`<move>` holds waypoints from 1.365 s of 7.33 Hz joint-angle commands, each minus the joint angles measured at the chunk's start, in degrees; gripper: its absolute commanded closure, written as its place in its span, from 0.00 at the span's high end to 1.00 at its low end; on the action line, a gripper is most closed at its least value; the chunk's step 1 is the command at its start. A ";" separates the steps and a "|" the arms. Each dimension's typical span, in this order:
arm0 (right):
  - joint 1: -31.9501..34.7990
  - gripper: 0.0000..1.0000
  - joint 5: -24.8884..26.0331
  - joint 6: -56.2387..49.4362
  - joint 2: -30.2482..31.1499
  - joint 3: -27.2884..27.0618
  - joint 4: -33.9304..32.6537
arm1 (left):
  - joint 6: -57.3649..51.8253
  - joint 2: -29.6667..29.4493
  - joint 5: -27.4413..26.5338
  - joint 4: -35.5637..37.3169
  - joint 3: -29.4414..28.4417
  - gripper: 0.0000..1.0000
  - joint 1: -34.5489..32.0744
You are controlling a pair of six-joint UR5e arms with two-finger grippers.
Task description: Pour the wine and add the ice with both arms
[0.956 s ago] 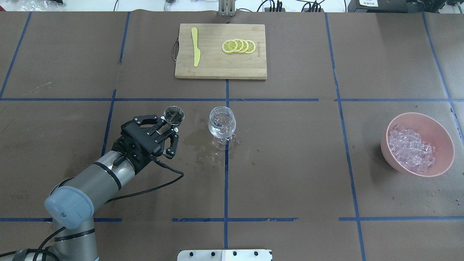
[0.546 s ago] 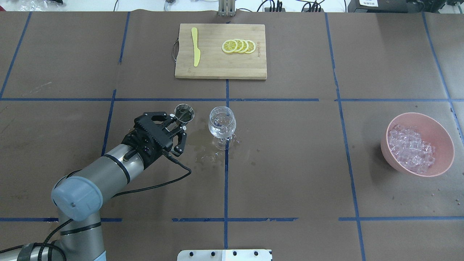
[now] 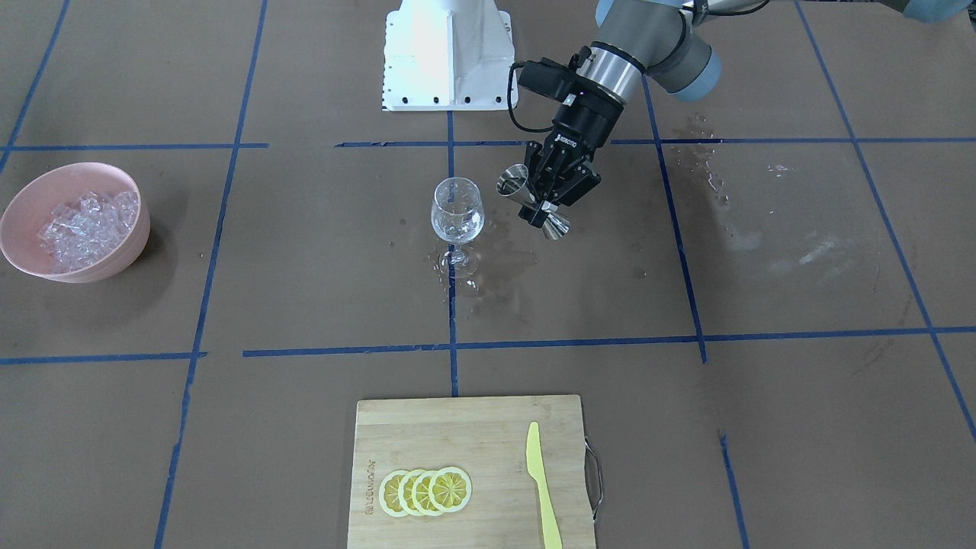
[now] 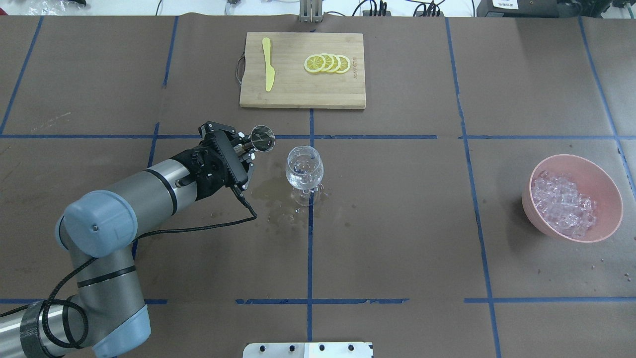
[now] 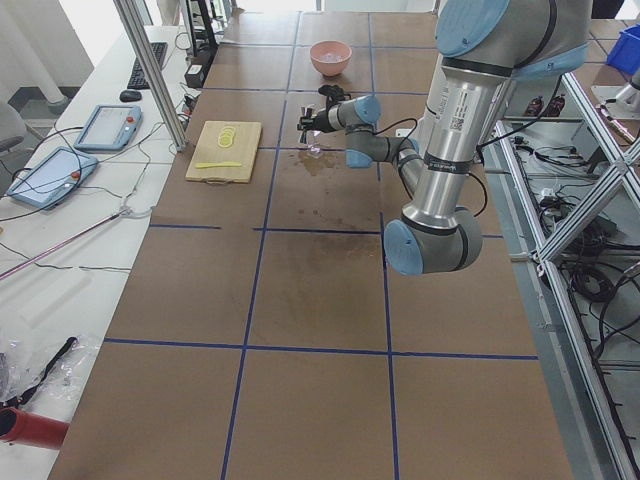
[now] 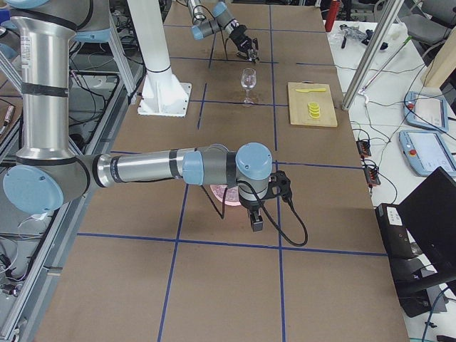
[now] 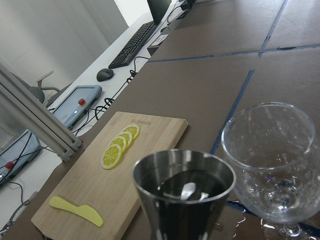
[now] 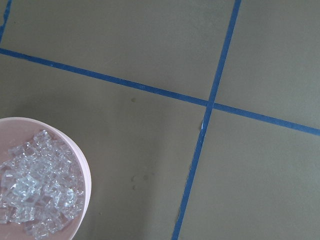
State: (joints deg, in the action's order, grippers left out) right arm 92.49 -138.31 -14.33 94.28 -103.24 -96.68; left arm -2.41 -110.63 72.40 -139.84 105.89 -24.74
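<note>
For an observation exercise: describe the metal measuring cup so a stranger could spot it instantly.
From the cutting board, come toward the robot to the wine glass. Beside it, the left gripper holds the jigger: the only steel, hourglass-shaped cup.

Brown desk (image 4: 397, 223), blue tape grid (image 4: 377, 136). Wine glass (image 4: 304, 171) mid-desk, wet patch (image 4: 271, 193) at base. Cutting board (image 4: 298, 92) far edge. Pink bowl (image 4: 603, 181) right.

The brown table (image 4: 397, 223) had a grid of blue tape lines (image 4: 397, 136). The cutting board (image 4: 293, 87) was pale bamboo, its lemon slices (image 4: 328, 63) and knife (image 4: 268, 64) yellow. The bowl (image 4: 598, 179) was pink, its ice (image 4: 561, 204) clear. The left arm (image 4: 134, 191) was grey with pale blue caps, the left gripper (image 3: 543, 204) black, the jigger (image 3: 512, 183) silver.
</note>
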 commanded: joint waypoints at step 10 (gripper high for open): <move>0.24 1.00 -0.03 -0.26 3.10 -1.18 0.00 | -9.89 -3.45 -0.42 4.05 0.02 0.00 -0.13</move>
State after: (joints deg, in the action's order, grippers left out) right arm 92.73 -138.34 -14.56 97.17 -104.37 -96.68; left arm -10.55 -113.85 72.14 -135.83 105.98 -24.83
